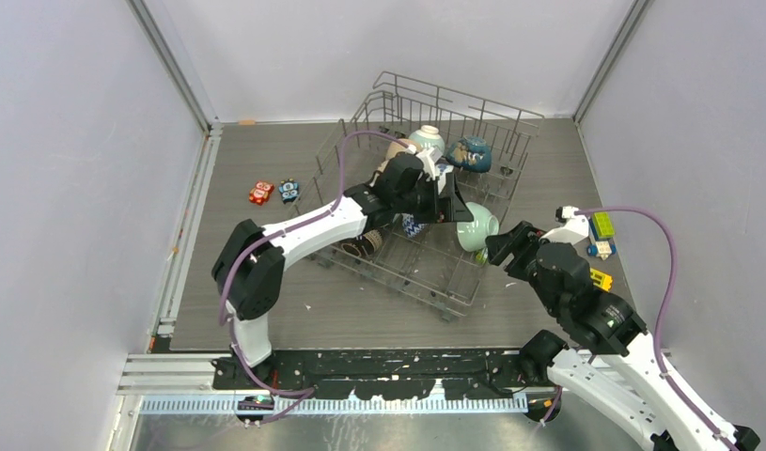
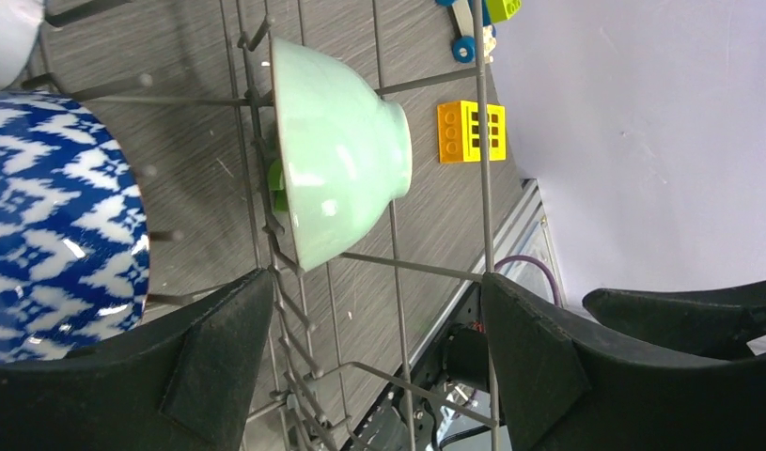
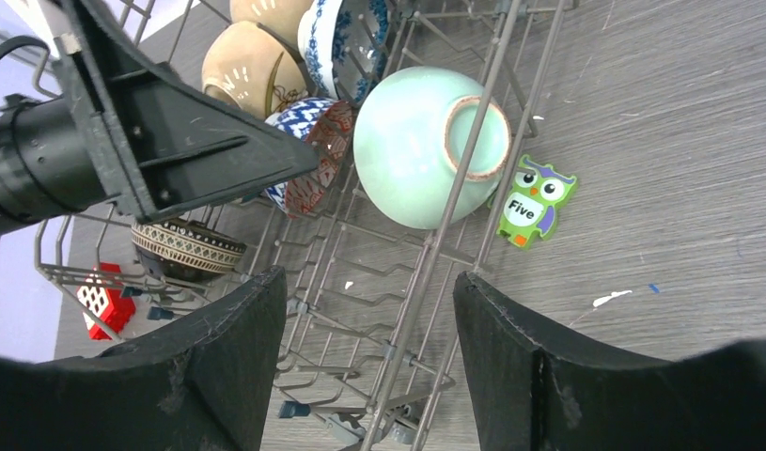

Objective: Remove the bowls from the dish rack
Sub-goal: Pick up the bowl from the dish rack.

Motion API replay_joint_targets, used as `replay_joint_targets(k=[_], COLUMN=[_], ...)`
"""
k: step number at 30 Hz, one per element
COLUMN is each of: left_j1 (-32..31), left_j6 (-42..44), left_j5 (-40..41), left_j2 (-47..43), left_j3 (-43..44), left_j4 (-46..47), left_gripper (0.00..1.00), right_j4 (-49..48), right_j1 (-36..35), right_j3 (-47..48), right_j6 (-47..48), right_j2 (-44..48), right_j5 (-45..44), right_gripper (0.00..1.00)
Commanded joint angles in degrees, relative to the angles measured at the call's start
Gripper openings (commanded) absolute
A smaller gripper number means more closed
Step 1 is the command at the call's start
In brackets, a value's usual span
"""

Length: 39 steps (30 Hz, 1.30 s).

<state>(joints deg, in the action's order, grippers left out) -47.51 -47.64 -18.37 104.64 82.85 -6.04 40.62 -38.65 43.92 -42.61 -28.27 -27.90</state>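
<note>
Open and empty at the dish rack [image 1: 426, 268]
The left pincer [image 2: 377, 280] and right pincer [image 3: 369, 275] both gape wide, holding nothing; the mint green bowl [image 2: 336, 164] sits ahead of each.

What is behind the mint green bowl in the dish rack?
A green owl card lies on the table just outside the dish rack wires, beside the mint green bowl. From the left wrist camera the bowl covers all but a green sliver of it.
</note>
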Motion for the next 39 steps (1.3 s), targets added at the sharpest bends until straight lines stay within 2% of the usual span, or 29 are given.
replay_joint_targets(k=[1, 9, 22, 31, 39], left_j1=[0.3, 2.4, 3.5, 3.5, 3.5], left_j6=[-0.8, -1.4, -2.4, -3.8, -5.7], left_j5=[-3.7, -8.0, -12.7, -15.1, -17.4], left_j2=[2.1, 4.9, 8.5, 10.1, 11.0], left_j3=[4.5, 5.8, 6.9, 7.2, 6.0], left_j4=[1.5, 2.0, 4.3, 8.0, 11.3], left_gripper=[0.8, 0.66, 0.65, 0.57, 0.55], right_j4=[-6.3, -8.5, -10.0, -10.1, -9.9], right_j1=[-0.2, -0.2, -0.3, -0.3, -0.2], right_j3=[-1.0, -3.3, -3.1, -3.0, -3.4], right_j6=[-0.2, 0.2, 1.7, 2.3, 2.2], right_j2=[0.8, 2.7, 2.9, 2.8, 3.2], right_j5=[1.8, 4.7, 6.7, 6.7, 6.8], right_gripper=[0.7, 0.69, 0.69, 0.69, 0.69])
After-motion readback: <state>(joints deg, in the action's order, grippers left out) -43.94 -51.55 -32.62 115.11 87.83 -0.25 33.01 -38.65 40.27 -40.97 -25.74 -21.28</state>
